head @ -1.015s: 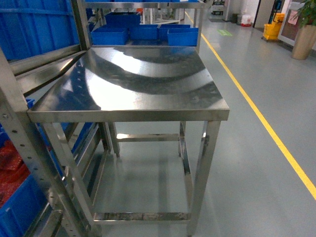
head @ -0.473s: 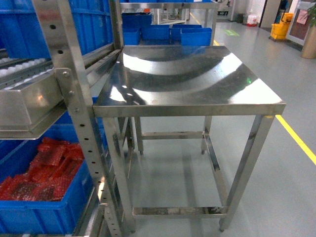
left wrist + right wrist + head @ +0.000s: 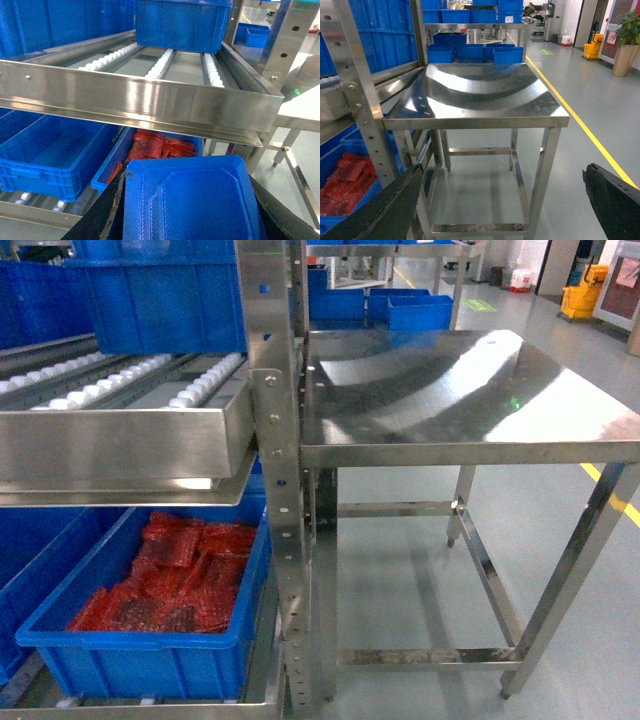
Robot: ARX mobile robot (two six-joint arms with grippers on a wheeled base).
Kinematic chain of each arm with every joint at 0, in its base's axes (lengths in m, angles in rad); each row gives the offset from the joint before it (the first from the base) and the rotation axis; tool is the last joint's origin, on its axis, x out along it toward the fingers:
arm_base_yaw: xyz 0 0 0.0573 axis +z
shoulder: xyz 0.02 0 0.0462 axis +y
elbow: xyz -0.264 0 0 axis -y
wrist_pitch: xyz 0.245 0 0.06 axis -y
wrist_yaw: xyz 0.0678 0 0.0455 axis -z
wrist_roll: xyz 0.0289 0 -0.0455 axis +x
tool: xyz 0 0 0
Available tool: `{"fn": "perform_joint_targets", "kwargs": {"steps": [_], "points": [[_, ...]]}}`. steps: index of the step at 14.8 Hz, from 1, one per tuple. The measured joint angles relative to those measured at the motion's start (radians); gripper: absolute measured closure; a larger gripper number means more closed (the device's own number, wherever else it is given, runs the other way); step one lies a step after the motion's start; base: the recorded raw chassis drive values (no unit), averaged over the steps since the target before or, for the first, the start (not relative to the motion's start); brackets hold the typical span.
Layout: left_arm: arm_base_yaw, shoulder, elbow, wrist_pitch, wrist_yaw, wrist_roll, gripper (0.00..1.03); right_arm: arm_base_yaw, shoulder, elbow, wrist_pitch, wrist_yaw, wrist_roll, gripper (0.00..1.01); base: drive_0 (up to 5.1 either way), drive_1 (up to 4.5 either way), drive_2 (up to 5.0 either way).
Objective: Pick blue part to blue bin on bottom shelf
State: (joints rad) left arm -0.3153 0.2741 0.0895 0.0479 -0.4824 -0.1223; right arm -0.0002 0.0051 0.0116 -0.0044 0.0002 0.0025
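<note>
As your head view is swinging left off the steel table (image 3: 470,390), the rack is coming into frame — the robot is lining up on the drop zone.

Item: blue part (image 3: 190,200) — moulded tray with ribbed, chamfered recess, glossy; sitting clamped in the left gripper (image 3: 185,220), just below the roller shelf rail (image 3: 135,97).

Destination, judged: the empty blue bin (image 3: 50,155) below that rail, beside the bin of red packets (image 3: 170,580).

Right gripper (image 3: 505,200): jaws apart, carrying nothing.

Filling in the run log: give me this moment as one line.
phase: carrying | left gripper: holds blue plastic part | right gripper: open, empty | ahead: empty blue bin on bottom shelf
</note>
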Motion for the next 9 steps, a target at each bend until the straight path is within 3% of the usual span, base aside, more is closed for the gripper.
{"fn": "perform_joint_targets", "kwargs": {"steps": [4,9], "points": [[0.000,0.000,0.000,0.000,0.000,0.000,0.59,0.000,0.000,0.000,-0.002,0.000,0.000,0.03,-5.0,2.94,1.6],[0.000,0.000,0.000,0.000,0.000,0.000,0.59,0.000,0.000,0.000,-0.001,0.000,0.000,0.03,-4.0,4.59,-0.1]]}}
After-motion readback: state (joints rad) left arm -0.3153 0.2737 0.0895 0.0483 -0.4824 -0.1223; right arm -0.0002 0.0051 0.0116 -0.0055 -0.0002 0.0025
